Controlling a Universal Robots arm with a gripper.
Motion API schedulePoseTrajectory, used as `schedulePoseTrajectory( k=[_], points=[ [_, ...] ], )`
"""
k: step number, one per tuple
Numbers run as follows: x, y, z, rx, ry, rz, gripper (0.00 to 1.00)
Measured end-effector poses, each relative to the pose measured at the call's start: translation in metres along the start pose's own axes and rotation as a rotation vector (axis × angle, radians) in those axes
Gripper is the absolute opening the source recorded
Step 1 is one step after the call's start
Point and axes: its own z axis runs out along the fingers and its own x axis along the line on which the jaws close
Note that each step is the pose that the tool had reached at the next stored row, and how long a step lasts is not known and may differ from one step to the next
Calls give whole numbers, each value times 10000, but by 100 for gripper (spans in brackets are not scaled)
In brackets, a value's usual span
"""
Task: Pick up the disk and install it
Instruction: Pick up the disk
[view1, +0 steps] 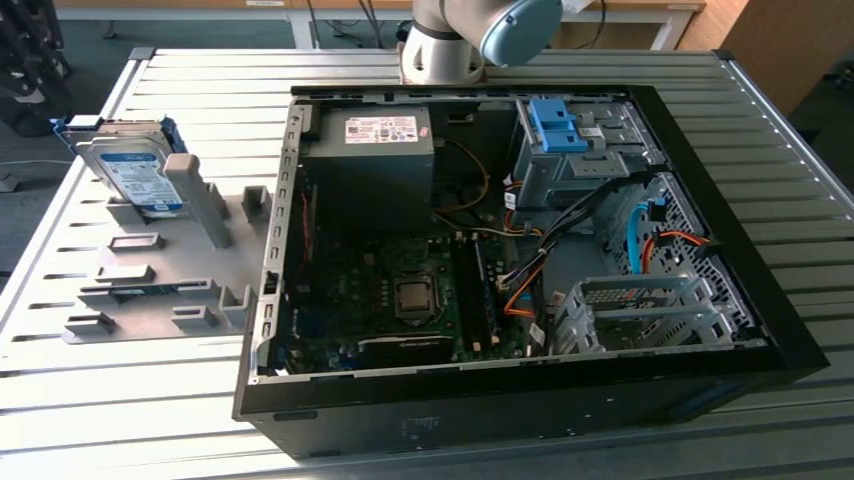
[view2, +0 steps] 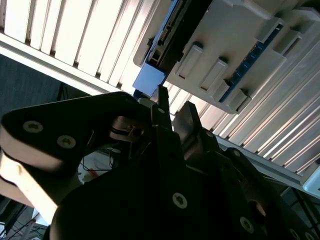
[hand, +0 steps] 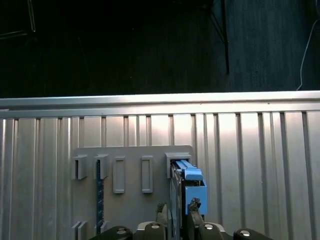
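Near the table's corner at the exterior view's left, the disk stands on edge in a grey holder. The gripper hangs above it, fingers apart. If misaligned, a fingertip could strike the blue rail and jam the disk.

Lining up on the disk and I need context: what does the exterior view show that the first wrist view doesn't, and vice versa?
The exterior view adds the open computer case, its blue bracket and the arm's base. The first wrist view adds the end effector, fingers apart, in line with the blue-railed edge of the disk. Both share the disk standing upright in the grey fixture plate on the slatted table.
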Motion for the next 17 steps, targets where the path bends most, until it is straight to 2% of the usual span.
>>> schedulePoseTrajectory(
  k=[2,3,7,17],
  points=[
    [-13,-1,25,-1,-8,88,31],
    [-27,0,36,-2,-19,93,37],
    [-81,1,72,-2,-74,92,37],
    [-86,1,82,-2,-76,92,37]
  ],
)
